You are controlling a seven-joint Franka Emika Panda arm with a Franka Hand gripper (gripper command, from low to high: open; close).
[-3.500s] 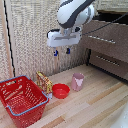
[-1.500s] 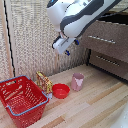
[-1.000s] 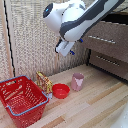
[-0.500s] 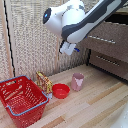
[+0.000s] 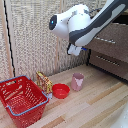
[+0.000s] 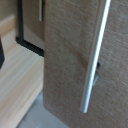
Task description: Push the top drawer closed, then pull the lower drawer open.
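In the exterior view, two dark brown drawers stand at the right. The top drawer (image 5: 111, 41) juts forward over the lower drawer (image 5: 111, 62), and each has a slim silver bar handle. My gripper (image 5: 74, 49) hangs off the white arm just off the top drawer's near corner, apart from it; its fingers are too blurred to read. The wrist view is filled by a drawer front (image 6: 67, 60) that stands out towards the camera, with its silver handle (image 6: 95, 57) running up and down. Behind it shows a second handle (image 6: 41, 10).
On the wooden table (image 5: 95, 107) sit a red basket (image 5: 22, 97), a red bowl (image 5: 61, 91), a pink cup (image 5: 77, 81) and a yellow patterned item (image 5: 44, 81). A woven screen (image 5: 35, 40) forms the back wall. A black frame edge (image 6: 29, 45) shows beside the drawer.
The arm has risen and swung towards the drawers at the exterior view's right, and the wrist has turned from pointing down to facing the drawer fronts.
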